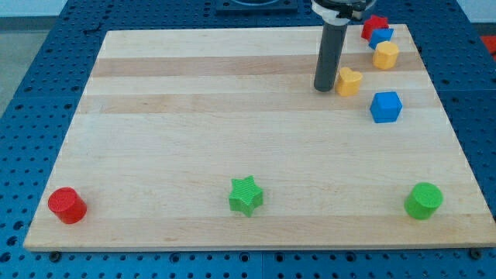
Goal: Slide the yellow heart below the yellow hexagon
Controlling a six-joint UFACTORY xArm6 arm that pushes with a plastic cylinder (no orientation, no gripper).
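1. The yellow heart (349, 80) looks like a small, light, rigid plastic block; I'd expect it to skate easily on the smooth wooden board (194, 155) and to spin if nudged off-centre. There is nothing to grasp, so a push wants to land square on a flat side.
2. My tip (324, 88) is a bare rod holding nothing, resting right at the heart's left side, touching or nearly so.
3. The heart sits near the view's top right, below and left of the yellow hexagon (385, 56), with a blue cube (386, 107) just beyond at lower right.
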